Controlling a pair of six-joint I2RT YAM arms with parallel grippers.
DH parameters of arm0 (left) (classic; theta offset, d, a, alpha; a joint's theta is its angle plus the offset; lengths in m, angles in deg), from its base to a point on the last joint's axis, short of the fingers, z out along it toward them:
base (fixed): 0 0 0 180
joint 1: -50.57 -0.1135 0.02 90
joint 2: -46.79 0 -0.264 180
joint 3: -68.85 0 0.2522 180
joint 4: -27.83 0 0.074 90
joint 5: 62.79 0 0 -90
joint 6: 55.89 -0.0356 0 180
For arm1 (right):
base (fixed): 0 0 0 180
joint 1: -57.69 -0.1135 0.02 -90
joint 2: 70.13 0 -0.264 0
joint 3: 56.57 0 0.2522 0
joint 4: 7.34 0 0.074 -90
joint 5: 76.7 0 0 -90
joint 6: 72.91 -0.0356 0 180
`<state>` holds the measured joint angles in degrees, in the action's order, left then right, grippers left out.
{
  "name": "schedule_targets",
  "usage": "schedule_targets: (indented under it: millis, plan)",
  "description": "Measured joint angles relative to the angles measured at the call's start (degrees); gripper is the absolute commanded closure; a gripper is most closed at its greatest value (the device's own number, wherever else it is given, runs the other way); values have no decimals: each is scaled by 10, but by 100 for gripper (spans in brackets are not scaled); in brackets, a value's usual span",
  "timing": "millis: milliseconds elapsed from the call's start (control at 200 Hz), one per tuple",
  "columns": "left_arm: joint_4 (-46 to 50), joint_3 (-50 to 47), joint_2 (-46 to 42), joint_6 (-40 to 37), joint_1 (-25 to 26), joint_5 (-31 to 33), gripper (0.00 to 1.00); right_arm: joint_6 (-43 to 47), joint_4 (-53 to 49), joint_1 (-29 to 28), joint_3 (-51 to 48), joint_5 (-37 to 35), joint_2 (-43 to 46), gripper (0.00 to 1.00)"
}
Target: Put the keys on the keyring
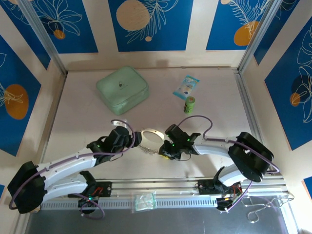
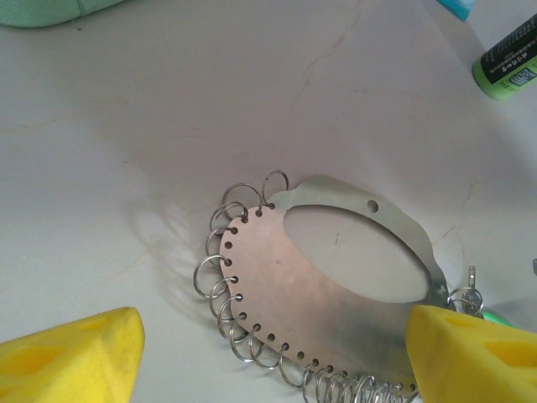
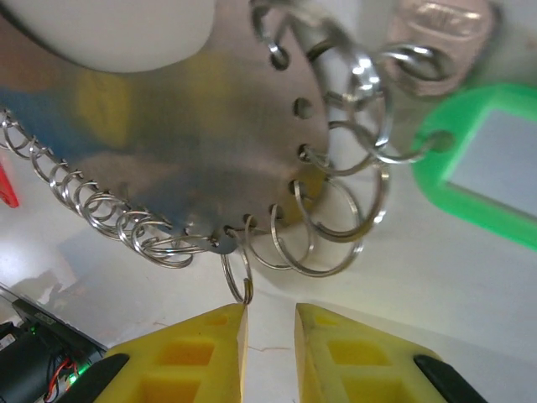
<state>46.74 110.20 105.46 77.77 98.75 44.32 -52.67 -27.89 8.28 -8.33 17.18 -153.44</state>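
The keyring [image 1: 151,136] lies at mid table between both arms; up close it is a thin plate [image 2: 285,277] with an oval hole and a fringe of silvery split rings. My left gripper [image 2: 273,357] stands open over it, its right finger [image 2: 470,353] at the plate's edge and its left finger well clear. The green key's head [image 3: 487,180] hangs on a ring [image 3: 394,151] at the plate's right side. A sliver of the red key [image 3: 7,189] shows at the left. My right gripper [image 3: 270,323] is open by a narrow gap, empty, with one small ring [image 3: 237,281] at its left fingertip.
A mint-green pouch [image 1: 122,89] sits at the back left. A blue-white packet [image 1: 186,87] and a small green upright cylinder [image 1: 189,105] stand behind the right gripper [image 1: 165,148]. A clear bag [image 1: 145,201] lies on the front rail.
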Motion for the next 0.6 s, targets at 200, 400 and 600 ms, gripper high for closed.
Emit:
schedule_targets:
  millis: [200, 400, 600]
  plan:
    - [0, -8, -7, 0, 0, 1, 19, -2, 10, -1, 4, -5, -11, 79]
    - [0, -8, -7, 0, 0, 2, 19, -4, 17, -1, 8, -11, -21, 84]
    - [0, -8, -7, 0, 0, 2, 19, -3, 23, 0, 8, -16, -20, 95]
